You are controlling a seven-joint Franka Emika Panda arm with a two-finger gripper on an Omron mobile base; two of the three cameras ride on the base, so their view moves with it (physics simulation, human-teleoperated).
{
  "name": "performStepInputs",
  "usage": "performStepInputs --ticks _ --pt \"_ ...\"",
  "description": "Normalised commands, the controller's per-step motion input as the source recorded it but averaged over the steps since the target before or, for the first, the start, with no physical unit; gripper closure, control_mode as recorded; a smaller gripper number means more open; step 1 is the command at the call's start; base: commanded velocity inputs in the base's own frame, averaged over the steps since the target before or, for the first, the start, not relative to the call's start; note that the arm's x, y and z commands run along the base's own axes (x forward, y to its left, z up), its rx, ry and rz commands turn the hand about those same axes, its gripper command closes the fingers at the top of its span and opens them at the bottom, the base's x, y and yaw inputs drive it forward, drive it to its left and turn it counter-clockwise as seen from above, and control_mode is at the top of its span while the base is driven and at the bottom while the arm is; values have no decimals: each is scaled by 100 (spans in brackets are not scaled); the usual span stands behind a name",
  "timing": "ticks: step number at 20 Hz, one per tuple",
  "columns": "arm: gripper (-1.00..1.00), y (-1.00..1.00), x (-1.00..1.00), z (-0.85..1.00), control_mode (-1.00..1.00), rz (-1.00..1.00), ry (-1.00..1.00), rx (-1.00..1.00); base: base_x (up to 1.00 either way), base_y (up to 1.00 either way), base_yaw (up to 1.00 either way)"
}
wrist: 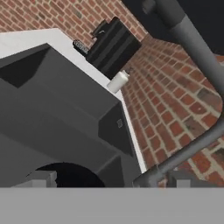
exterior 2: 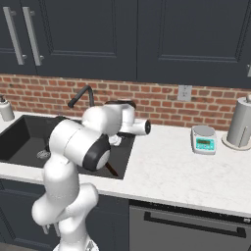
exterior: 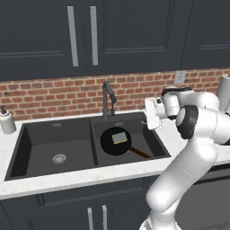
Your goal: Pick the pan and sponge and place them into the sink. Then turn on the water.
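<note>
Sitting in sink (exterior: 27, 148): one pan (exterior: 115, 141), one sponge (exterior: 119, 137)

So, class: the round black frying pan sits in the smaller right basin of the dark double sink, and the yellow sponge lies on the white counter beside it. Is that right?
Not quite. The round black frying pan does sit in the smaller right basin of the dark double sink, but the yellow sponge lies on the pan, inside the basin, not on the white counter. The left base view shows it.
</note>
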Motion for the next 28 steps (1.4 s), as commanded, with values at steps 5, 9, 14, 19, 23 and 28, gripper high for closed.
performStepInputs --ticks 5,9,14,19,23,28 --pt "-100 2 24 -11 -100 -5 21 5 0 0 0" --pt "-100 0 10 -17 -100 -2 18 5 0 0 0" --pt "-100 0 2 -13 -100 -1 8 7 0 0 0" --pt "-100 16 6 -4 -100 0 0 7 0 0 0" --pt "-100 31 18 -5 -100 0 0 5 0 0 0" --pt "-100 33 21 -2 -100 0 0 3 0 0 0"
